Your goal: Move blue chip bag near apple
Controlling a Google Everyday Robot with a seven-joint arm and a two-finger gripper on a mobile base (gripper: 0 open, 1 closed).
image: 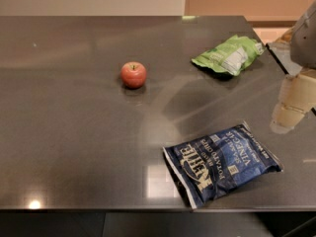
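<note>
The blue chip bag [222,163], dark navy with white "Kettle" lettering, lies flat near the front edge of the dark table, right of the middle. The apple [133,74], small, round and red, stands further back and to the left, well apart from the bag. My gripper [291,107] comes in from the right edge, its pale finger hanging above the table just right of and behind the bag, not touching it. It holds nothing that I can see.
A light green chip bag [228,56] lies at the back right of the table [74,132]. The table's front edge runs just below the blue bag. A wall and a tan surface stand behind the table.
</note>
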